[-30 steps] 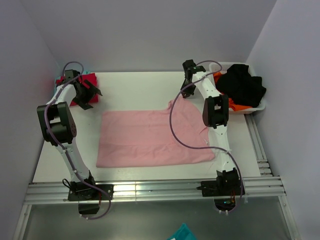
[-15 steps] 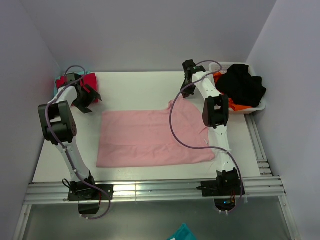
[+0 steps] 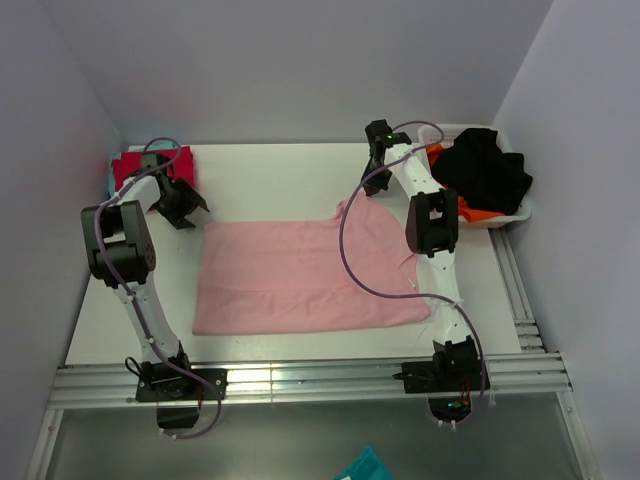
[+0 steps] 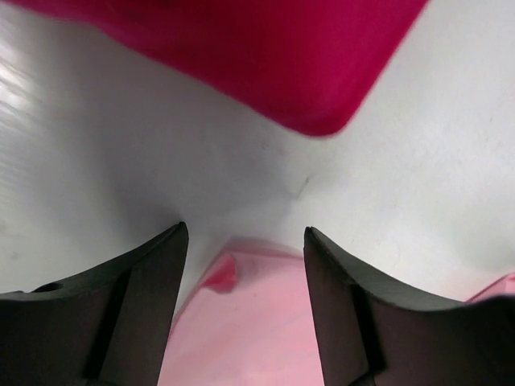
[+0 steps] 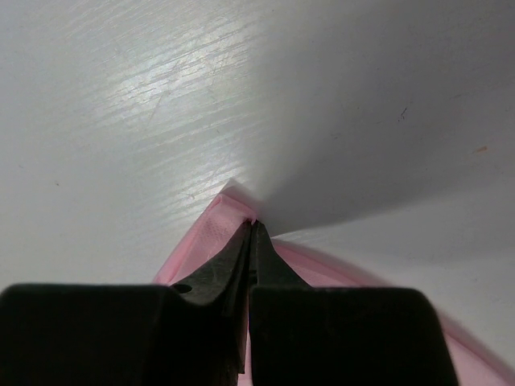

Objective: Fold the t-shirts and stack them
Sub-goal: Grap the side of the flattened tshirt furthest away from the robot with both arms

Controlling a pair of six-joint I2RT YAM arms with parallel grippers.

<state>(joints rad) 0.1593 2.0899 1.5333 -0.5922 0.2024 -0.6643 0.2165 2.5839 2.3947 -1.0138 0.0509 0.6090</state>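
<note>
The light pink t-shirt (image 3: 300, 275) lies folded flat in the middle of the table. The red t-shirt (image 3: 135, 165) lies folded at the far left, with a sliver of teal cloth (image 3: 109, 182) at its left edge. My left gripper (image 3: 186, 206) is open just off the pink shirt's far left corner. In the left wrist view the pink corner (image 4: 249, 322) lies between the open fingers (image 4: 245, 241), with the red shirt (image 4: 241, 56) beyond. My right gripper (image 3: 368, 192) is shut on the pink shirt's far right corner (image 5: 205, 237), pinched at the fingertips (image 5: 253, 225).
A white basket (image 3: 520, 210) at the far right holds black (image 3: 485, 175) and orange clothes. Walls close the table in at the back and on both sides. A metal rail runs along the near edge. A teal item (image 3: 365, 468) lies below the table's front.
My left gripper has moved from over the red shirt, right and nearer, to the pink shirt's far left corner. The right arm has not moved.
</note>
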